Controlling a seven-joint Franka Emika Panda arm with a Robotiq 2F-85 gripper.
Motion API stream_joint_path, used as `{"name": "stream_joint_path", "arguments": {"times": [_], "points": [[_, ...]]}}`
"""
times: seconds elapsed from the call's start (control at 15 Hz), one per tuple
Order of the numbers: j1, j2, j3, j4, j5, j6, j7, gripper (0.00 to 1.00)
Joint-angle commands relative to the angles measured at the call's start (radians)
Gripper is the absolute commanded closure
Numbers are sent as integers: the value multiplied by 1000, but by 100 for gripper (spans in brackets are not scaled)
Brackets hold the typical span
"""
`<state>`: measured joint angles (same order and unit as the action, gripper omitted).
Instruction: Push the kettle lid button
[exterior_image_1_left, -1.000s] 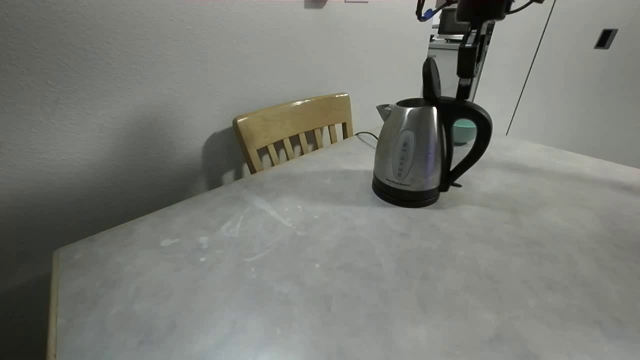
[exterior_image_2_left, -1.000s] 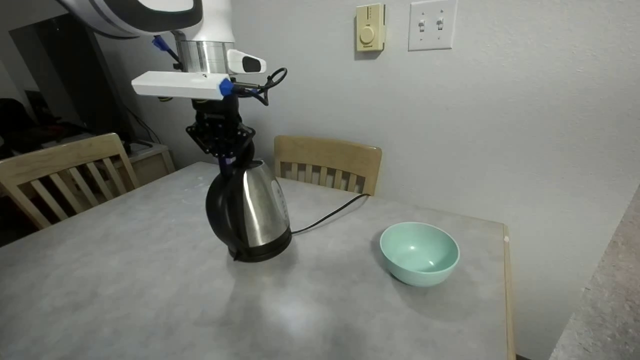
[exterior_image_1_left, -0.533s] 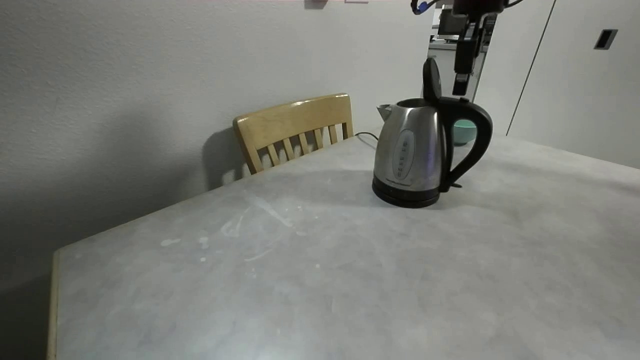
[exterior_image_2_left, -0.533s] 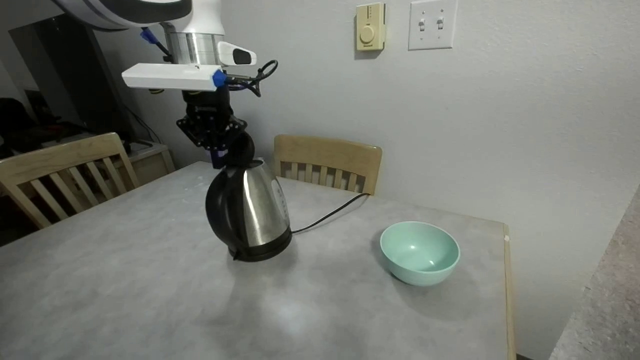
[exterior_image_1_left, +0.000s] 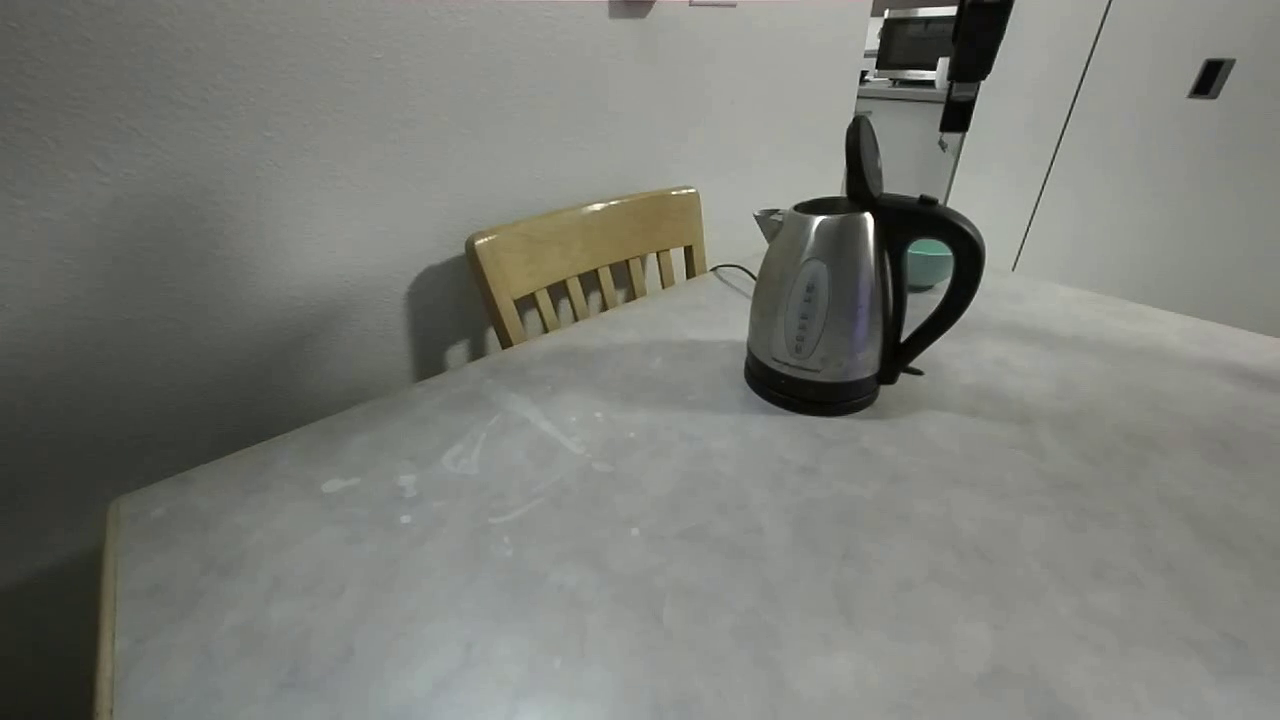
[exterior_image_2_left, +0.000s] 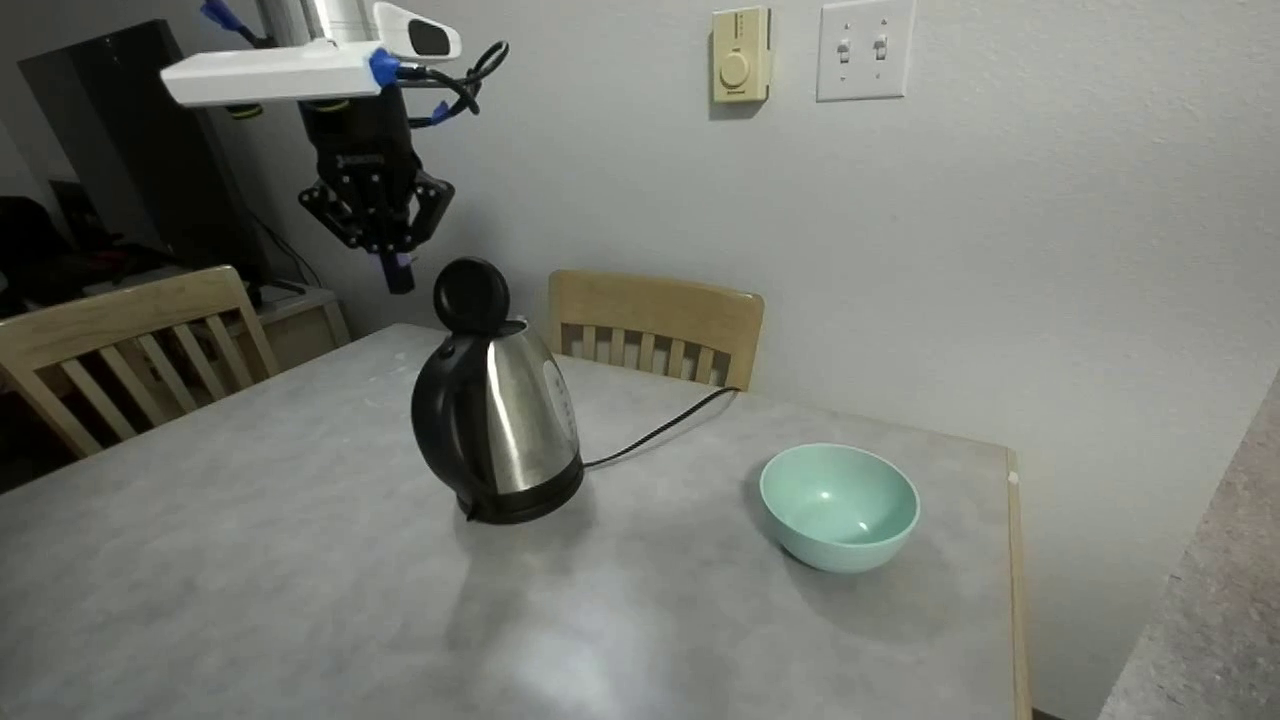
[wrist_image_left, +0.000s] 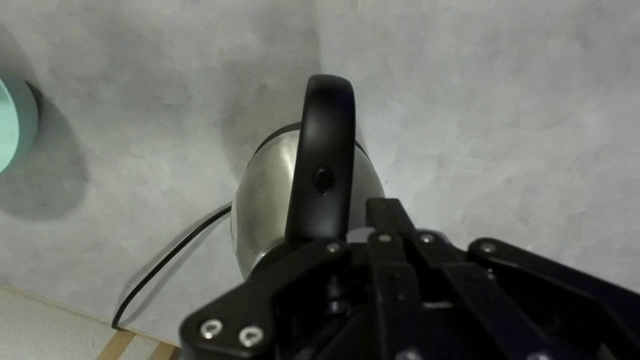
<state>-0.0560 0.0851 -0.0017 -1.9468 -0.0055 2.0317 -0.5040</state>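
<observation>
The steel kettle (exterior_image_1_left: 820, 300) stands upright on the table; it also shows in an exterior view (exterior_image_2_left: 525, 420) and the wrist view (wrist_image_left: 265, 195). Its dark round lid (exterior_image_1_left: 862, 160) stands open, nearly vertical, at the handle side of the mouth; it shows too in an exterior view (exterior_image_2_left: 472, 296). The small button (wrist_image_left: 323, 180) sits on top of the black looped handle (wrist_image_left: 327, 115). My gripper (exterior_image_2_left: 398, 275) is shut with nothing between its fingertips, above the kettle and apart from it. In the wrist view the gripper (wrist_image_left: 390, 215) hides most of the lid area.
A mint-green bowl (exterior_image_2_left: 840, 555) stands on the table (exterior_image_2_left: 300, 600) near its edge. A black cord (exterior_image_2_left: 660, 432) runs from the kettle's base to the table edge. Wooden chairs (exterior_image_2_left: 655, 300) (exterior_image_2_left: 130, 320) stand along the table by the wall.
My gripper has lifted from the handle's top beside the lid and moved up and away, to the left in an exterior view. The kettle and its open lid have not moved.
</observation>
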Motion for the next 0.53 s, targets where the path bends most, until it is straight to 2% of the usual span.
{"name": "stream_joint_path", "arguments": {"times": [0.0, 0.27, 0.33, 0.4, 0.47], "points": [[8, -58, -3, -42, -22, -34, -32, 100], [12, -78, -6, -52, -24, -51, -49, 100], [12, -80, -7, -55, -24, -50, -49, 92], [13, -82, -7, -57, -22, -48, -51, 73], [13, -84, -7, -59, -20, -48, -53, 67]]}}
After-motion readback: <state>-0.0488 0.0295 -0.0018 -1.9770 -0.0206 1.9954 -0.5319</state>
